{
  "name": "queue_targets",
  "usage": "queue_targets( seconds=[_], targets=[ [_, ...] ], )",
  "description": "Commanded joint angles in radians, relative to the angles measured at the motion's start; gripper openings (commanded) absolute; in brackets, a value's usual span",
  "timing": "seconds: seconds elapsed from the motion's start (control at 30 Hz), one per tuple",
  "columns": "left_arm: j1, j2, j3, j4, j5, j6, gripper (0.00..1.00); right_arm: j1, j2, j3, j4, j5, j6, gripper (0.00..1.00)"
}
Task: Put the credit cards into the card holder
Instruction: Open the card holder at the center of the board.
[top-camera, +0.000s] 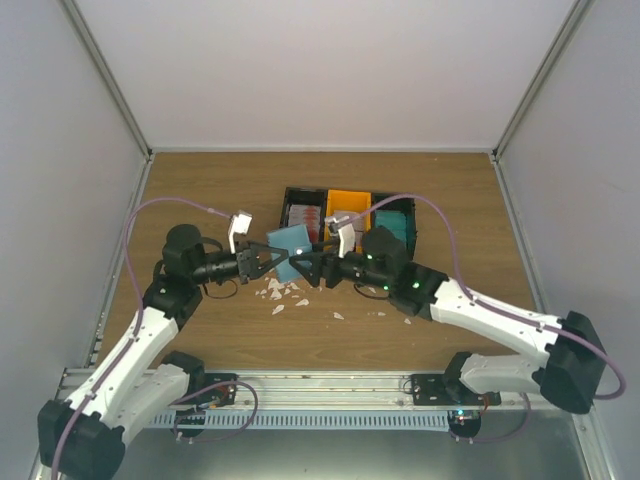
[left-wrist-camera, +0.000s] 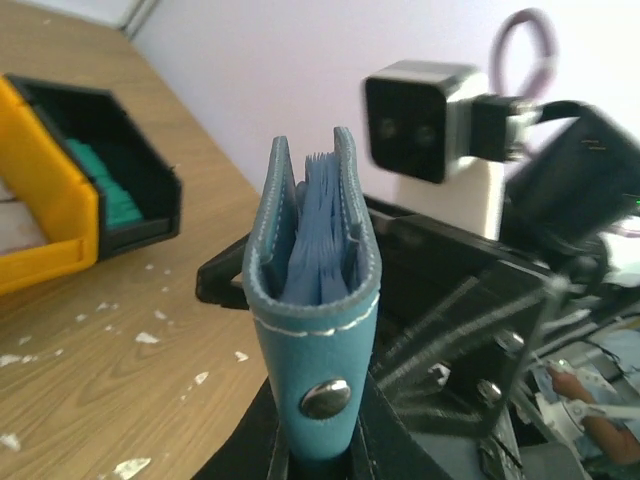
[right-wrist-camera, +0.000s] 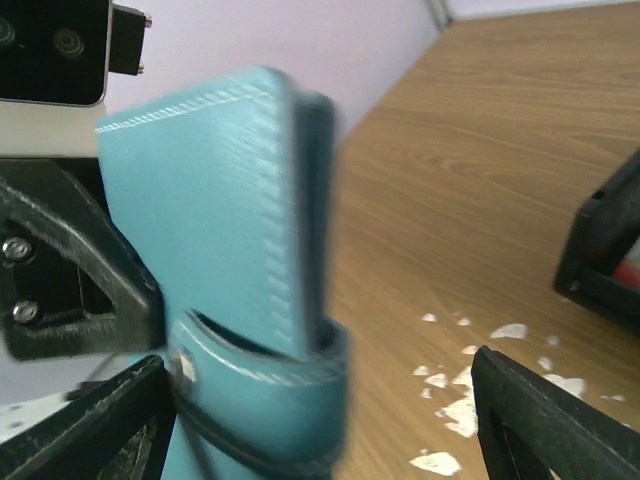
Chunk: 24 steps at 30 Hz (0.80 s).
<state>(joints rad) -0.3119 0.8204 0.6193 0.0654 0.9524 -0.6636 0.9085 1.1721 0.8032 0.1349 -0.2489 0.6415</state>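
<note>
Wooden table (top-camera: 200, 200): one card holder (top-camera: 290, 243) in left fingers (top-camera: 268, 258), three bins (top-camera: 348, 200)

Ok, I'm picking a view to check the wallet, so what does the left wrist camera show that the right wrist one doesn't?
Only left wrist: the card holder edge-on, its inner pockets and snap showing, clamped in the left pincer, plus the orange bin. Only right wrist: the holder's flat outer face, with the open right pincer straddling it. Both: the holder, wooden table and white scraps.
</note>
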Motion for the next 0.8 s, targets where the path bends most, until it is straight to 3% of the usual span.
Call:
queue_targets(
  seconds=[0.0, 0.13, 0.27, 0.77],
  targets=[
    [-0.008, 0.043, -0.012, -0.058, -0.037, 0.056, 0.0, 0.091, 0.099, 0.156, -0.254, 0.331, -0.115, 0.82],
    [-0.007, 0.046, -0.022, -0.058, -0.037, 0.063, 0.0, 0.149, 0.184, 0.238, -0.379, 0.509, -0.092, 0.8],
    [-0.008, 0.045, -0.013, -0.103, -0.038, 0.077, 0.0, 0.151, 0.217, 0.249, -0.456, 0.652, -0.021, 0.72],
    [-0.009, 0.044, -0.018, -0.132, -0.077, 0.093, 0.0, 0.151, 0.253, 0.282, -0.616, 0.803, 0.1, 0.42]
  ],
)
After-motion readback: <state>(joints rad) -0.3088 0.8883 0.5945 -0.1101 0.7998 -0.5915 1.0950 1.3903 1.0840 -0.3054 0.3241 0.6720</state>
